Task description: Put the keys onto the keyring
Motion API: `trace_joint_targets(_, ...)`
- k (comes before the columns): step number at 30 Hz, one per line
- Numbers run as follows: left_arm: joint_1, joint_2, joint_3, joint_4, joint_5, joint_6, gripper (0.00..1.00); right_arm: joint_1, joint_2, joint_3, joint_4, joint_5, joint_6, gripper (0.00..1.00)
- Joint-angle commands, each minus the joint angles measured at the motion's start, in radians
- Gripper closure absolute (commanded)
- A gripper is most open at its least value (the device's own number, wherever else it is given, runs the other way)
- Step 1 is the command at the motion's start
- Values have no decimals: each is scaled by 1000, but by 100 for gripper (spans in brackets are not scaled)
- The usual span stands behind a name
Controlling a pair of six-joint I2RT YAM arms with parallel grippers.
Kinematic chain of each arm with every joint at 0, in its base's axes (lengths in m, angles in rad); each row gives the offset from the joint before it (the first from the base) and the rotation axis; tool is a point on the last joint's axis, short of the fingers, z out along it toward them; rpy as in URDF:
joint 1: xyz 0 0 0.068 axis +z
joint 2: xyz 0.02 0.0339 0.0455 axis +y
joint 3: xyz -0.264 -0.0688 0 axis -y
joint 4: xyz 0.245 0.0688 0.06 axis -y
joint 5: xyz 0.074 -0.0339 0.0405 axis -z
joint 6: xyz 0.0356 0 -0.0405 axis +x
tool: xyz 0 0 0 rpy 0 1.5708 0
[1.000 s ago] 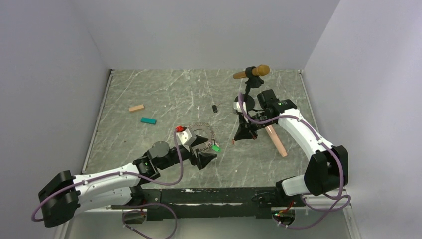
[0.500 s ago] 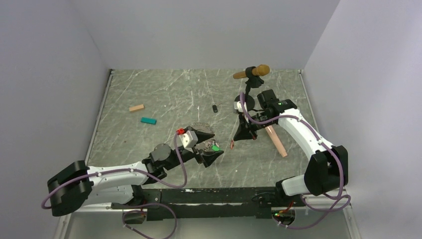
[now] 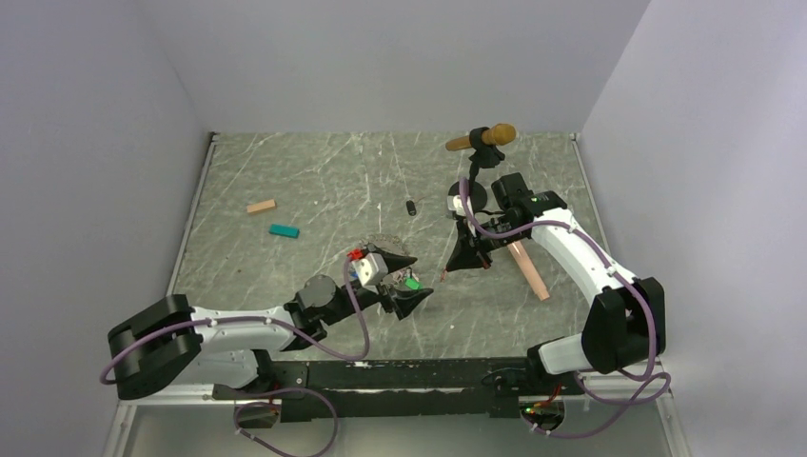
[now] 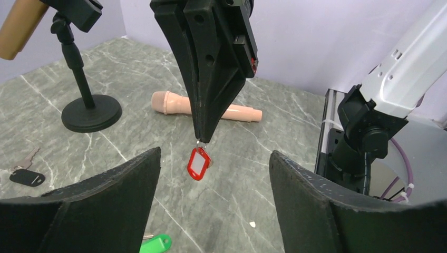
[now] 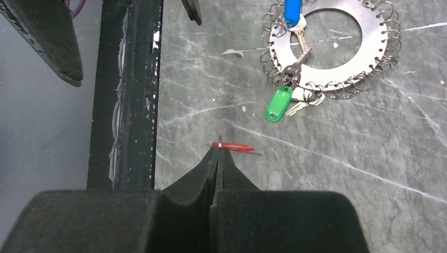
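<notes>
The left claw (image 4: 215,154) stands nearest the arm bases, its jaws spread wide and gripping nothing. In its own wrist view the fingers frame the red-tagged key (image 4: 198,163), which dangles between and beyond them. Just beside it on the bench (image 5: 369,158) lies the keyring (image 5: 363,71), a flat metal disc edged with small wire loops. The green-tagged key (image 5: 278,103) and the blue-tagged key (image 5: 291,11) lie at its rim and appear hooked onto the loops, though the joins are too small to confirm.

A little farther out, the right claw (image 5: 218,153) is clenched on the small ring of the red-tagged key. The tag hangs below the tips with its long axis roughly upright, well above the bench. From this claw the keyring lies toward the robot's left. The left claw is the nearer one to it and could probably steady the disc while the key is carried across.

There are no containers; the keyring is the only holder.

Beyond sit a black key fob (image 4: 26,177), the microphone stand base (image 4: 89,113) and a pink microphone (image 4: 205,105).
</notes>
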Motion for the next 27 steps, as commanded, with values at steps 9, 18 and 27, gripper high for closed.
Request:
trace_joint_targets(9, -6, 166, 74, 127, 5, 78, 32, 1, -2, -2, -9, -82, -68, 100)
trace_joint_targets(18, 47, 281, 49, 292, 84, 16, 53, 3, -7, -30, -41, -128, -166, 100)
trace_joint_targets(27, 60, 324, 38, 380, 213, -15, 71, 2, -17, -60, -23, -143, -207, 100)
